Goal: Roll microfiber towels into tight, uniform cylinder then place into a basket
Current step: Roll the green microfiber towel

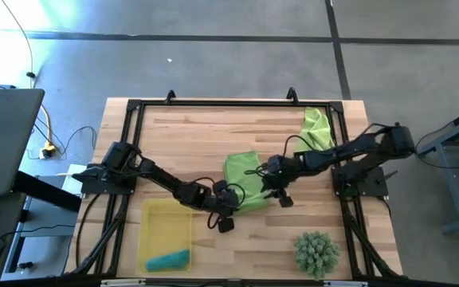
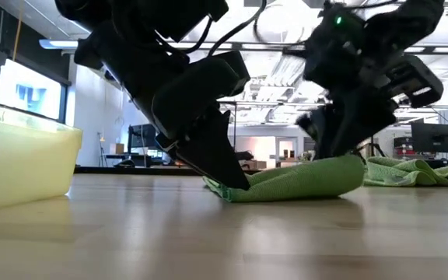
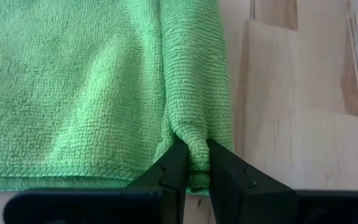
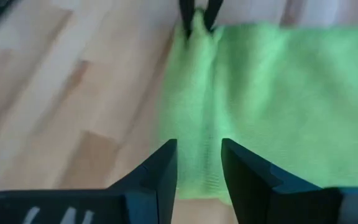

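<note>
Lime green microfiber towel [image 1: 243,177] spread near the middle of the wooden counter [image 1: 198,135], one edge folded over into a low roll. Left gripper [image 3: 192,163] at the near end of that rolled edge, fingers [image 3: 169,168] pinched onto the fold of cloth. Right gripper [image 4: 199,163] at the opposite end of the same roll, fingers [image 4: 160,171] parted above the fold, no cloth between them. From counter height, left gripper down on the towel, right gripper just above it, rolled edge bulging between them. Second lime green towel [image 1: 317,127] crumpled by the far right corner of the counter, well apart from the first. Yellow translucent basket [image 1: 164,222] at the near left of the counter, teal-blue rolled towel [image 1: 168,260] lying inside at its near end. Spiky green ball-shaped plant [image 1: 317,253] at the near right corner.
</note>
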`<state>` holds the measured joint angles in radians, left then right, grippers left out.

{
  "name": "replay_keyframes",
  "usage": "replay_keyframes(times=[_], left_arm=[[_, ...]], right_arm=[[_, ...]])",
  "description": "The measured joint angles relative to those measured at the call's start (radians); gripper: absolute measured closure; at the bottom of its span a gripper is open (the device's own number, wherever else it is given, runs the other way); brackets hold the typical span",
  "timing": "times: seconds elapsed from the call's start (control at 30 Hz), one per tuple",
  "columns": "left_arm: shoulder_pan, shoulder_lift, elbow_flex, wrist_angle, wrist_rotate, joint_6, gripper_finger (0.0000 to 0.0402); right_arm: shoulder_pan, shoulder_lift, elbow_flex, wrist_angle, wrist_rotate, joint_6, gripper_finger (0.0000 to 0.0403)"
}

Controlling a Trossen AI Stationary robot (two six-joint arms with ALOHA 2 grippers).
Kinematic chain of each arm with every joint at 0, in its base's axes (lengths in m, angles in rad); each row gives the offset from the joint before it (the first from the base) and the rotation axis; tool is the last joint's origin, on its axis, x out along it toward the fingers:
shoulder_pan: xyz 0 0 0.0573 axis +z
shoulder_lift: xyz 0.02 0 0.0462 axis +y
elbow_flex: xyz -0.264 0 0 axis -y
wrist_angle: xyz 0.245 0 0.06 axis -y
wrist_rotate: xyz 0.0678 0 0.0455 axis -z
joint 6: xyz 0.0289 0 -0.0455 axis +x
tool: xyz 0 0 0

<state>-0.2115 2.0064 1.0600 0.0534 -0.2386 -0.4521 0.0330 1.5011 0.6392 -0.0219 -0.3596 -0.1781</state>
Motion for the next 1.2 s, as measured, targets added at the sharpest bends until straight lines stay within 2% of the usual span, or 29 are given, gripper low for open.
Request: replay_keyframes(times=[0.07, 0.17, 0.3, 0.5, 0.73, 1.07, 1.2], left_arm=[[0.002, 0.000, 0.000, -0.002, 0.001, -0.016, 0.0358], [0.002, 0.000, -0.001, -0.005, 0.003, -0.018, 0.0358], [0.002, 0.001, -0.001, -0.006, 0.003, -0.019, 0.0358], [0.002, 0.002, -0.002, -0.005, 0.005, -0.019, 0.0357], [0.002, 0.003, -0.003, -0.001, 0.007, -0.019, 0.0357], [0.001, 0.004, -0.003, 0.001, -0.006, -0.025, 0.0357], [0.001, 0.004, -0.004, 0.003, -0.011, -0.034, 0.0357]], right_arm=[[0.023, -0.038, 0.000, -0.016, 0.050, -0.090, 0.0285], [0.080, -0.066, 0.000, -0.018, 0.064, -0.183, 0.0285], [0.165, -0.059, 0.000, -0.009, 0.094, -0.216, 0.0285], [0.253, 0.002, 0.000, 0.011, 0.268, -0.219, 0.0285], [0.276, 0.058, 0.001, 0.039, 0.497, -0.219, 0.0285], [0.275, 0.067, 0.001, 0.002, 0.498, -0.249, 0.0285], [0.275, 0.070, 0.001, -0.013, 0.495, -0.215, 0.0285]])
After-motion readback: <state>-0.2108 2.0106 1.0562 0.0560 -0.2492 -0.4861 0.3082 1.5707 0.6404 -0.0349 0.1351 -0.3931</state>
